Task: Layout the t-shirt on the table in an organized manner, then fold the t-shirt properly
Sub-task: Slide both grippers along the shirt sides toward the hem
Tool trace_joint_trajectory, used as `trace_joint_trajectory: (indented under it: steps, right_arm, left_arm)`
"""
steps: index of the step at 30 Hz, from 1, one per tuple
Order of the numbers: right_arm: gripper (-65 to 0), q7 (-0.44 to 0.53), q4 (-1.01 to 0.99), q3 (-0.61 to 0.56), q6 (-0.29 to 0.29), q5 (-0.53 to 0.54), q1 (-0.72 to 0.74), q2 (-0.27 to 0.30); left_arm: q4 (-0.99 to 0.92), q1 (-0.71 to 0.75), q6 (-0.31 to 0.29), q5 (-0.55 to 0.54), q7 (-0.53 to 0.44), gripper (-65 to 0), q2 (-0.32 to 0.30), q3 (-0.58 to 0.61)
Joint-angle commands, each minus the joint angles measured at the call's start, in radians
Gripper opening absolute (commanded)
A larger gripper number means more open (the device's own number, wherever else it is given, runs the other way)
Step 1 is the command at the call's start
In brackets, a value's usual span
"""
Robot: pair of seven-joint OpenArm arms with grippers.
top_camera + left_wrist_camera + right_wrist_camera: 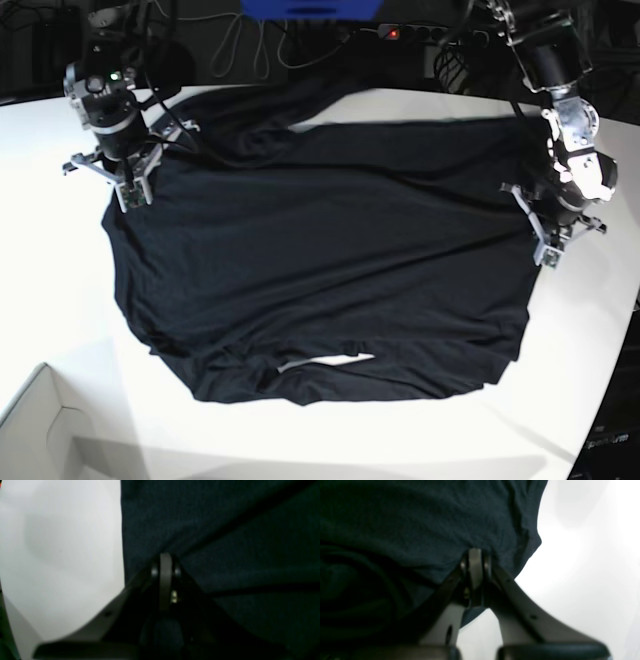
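Observation:
The black t-shirt (320, 250) lies spread across the white table (580, 340), with its lower edge folded and rumpled near the front. My left gripper (547, 252) is at the shirt's right edge in the base view. In the left wrist view this left gripper (165, 558) is shut on the t-shirt (225, 530), beside bare table (62, 555). My right gripper (128, 197) is at the shirt's left edge. The right wrist view shows the right gripper (475, 553) shut, pinching the t-shirt (420, 525) just inside its border.
A pale cardboard box (40, 430) sits at the front left corner. Cables and a power strip (400, 33) run along the dark back edge, beside a blue object (310, 8). The table's curved edge drops off at the right (615, 400).

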Motion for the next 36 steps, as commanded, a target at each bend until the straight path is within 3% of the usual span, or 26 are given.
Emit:
trace_joint_trajectory:
  steps: [1, 11, 18, 23, 28, 36]
  right_arm:
    - [-65.0, 0.021, 0.014, 0.002, -0.003, 0.002, 0.003, 0.007]
    - [-65.0, 0.025, -0.159, 0.002, -0.003, 0.002, 0.132, 0.031]
    - [-65.0, 0.027, -0.412, 0.001, -0.003, -0.001, 0.325, 0.059]
    - [-65.0, 0.03, -0.572, 0.002, -0.003, 0.002, 0.416, 0.108]
    - [-65.0, 0.122, -0.721, 0.002, -0.003, -0.003, 0.491, 0.136]
    - [-65.0, 0.26, -1.123, 0.002, -0.005, -0.003, 0.752, 0.208]
  left_arm:
    - [0.021, -0.008, -0.007, 0.016, 0.016, -65.0, -0.006, -0.002]
    - [0.165, -0.004, -0.007, 0.016, 0.017, -65.0, 0.042, -0.004]
    - [0.117, -0.004, -0.007, 0.018, 0.017, -65.0, 0.046, -0.004]
    - [0.119, 0.017, -0.007, 0.018, 0.017, -65.0, 0.046, -0.004]
    - [0.12, 0.022, -0.007, 0.018, 0.02, -65.0, 0.048, -0.004]
    - [0.306, 0.103, -0.007, 0.016, 0.178, -65.0, 0.049, -0.004]
